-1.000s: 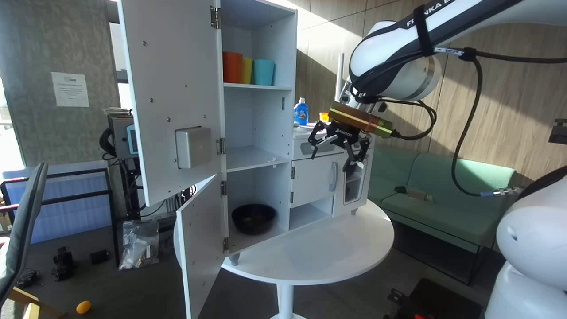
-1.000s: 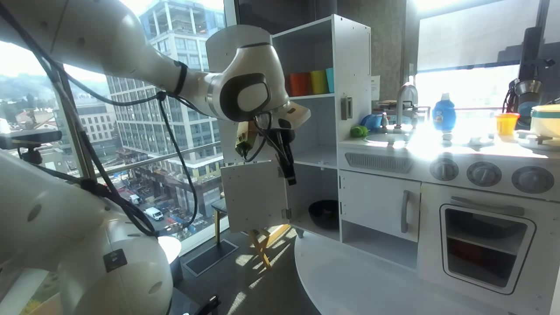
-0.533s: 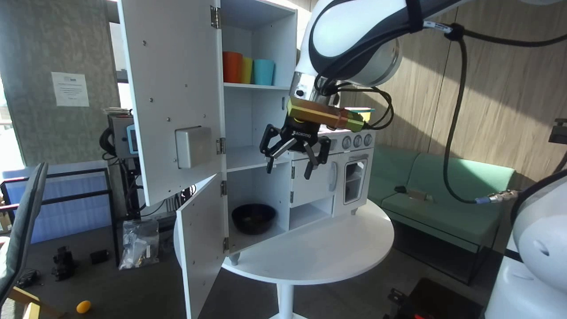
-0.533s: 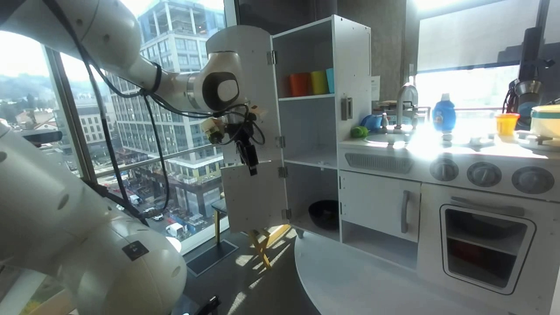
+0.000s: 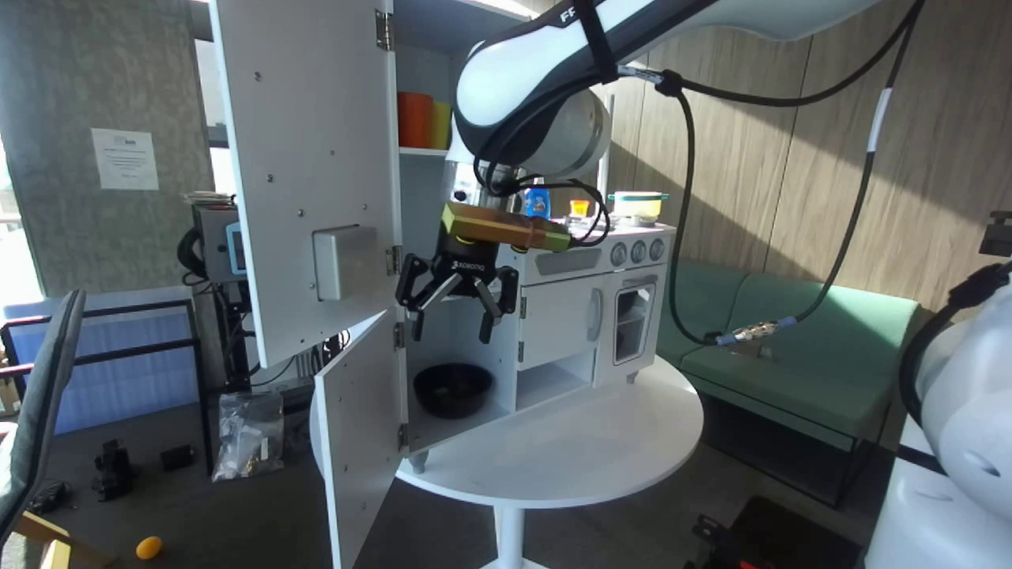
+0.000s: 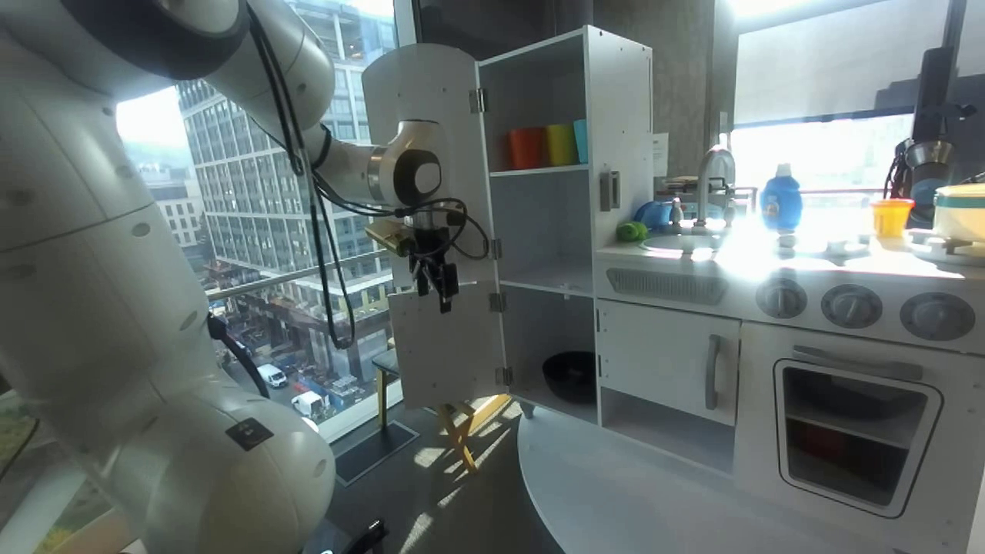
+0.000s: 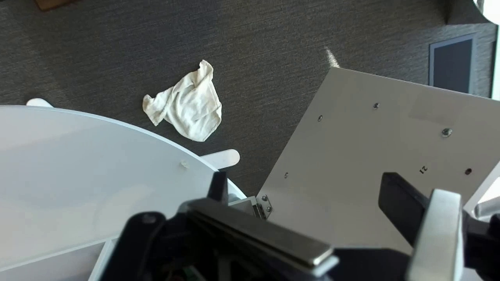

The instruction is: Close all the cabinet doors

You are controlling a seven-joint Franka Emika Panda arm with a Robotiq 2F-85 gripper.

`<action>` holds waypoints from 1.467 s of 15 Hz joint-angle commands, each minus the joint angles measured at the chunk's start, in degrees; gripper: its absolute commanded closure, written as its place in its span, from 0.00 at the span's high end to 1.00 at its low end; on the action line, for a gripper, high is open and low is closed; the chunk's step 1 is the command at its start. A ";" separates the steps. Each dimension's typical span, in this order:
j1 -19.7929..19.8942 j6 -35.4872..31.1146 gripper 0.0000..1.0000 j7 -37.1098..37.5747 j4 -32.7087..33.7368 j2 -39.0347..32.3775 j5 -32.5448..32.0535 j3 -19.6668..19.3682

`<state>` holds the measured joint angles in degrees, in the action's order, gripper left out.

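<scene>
The tall white cabinet door point(image 5: 316, 158) stands wide open in both exterior views point(image 6: 419, 85), with its grey square panel point(image 5: 345, 262) near the bottom. The shorter plain door point(image 5: 360, 442) below it is also wide open point(image 6: 446, 350). My gripper point(image 5: 451, 330) is open and empty, pointing down in front of the cabinet's lower compartment. In the other camera's picture it overlaps the shorter door's top edge point(image 6: 435, 300). In the wrist view, the inner face of the shorter door point(image 7: 351, 156) lies beyond the open fingers point(image 7: 398, 203); I see no contact.
A dark bowl point(image 5: 453, 390) sits in the lower compartment, with coloured cups point(image 6: 527, 148) on an upper shelf. The small kitchen door point(image 6: 667, 360) and the oven door point(image 6: 758, 415) are shut. The round white table point(image 5: 569, 458) stands beneath. A cloth point(image 7: 191, 103) lies on the floor.
My gripper has moved from in front of the kitchen's stove side across to the open doors, and lower, with its fingers staying open. The doors have not moved.
</scene>
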<state>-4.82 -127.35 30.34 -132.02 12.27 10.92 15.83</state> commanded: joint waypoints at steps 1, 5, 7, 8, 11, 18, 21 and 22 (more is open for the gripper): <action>-2.60 1.50 1.00 -4.84 4.05 -2.90 1.78 -1.55; -4.44 0.03 1.00 -6.18 5.91 -4.65 3.97 -1.16; -5.11 -1.56 1.00 -4.66 7.00 -5.87 3.94 -0.73; -5.41 -1.63 1.00 -4.25 7.68 -6.56 3.77 -0.63; -6.33 -4.33 1.00 -1.90 9.21 -9.18 3.64 -0.25; -9.16 -11.40 1.00 2.17 9.05 -13.61 1.67 0.52; -9.69 -11.17 1.00 3.53 9.76 -15.21 -0.32 -0.10; -9.63 -11.26 1.00 4.30 9.35 -15.21 -1.50 -0.39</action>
<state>-13.97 -138.12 32.10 -124.07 -1.68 12.12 16.30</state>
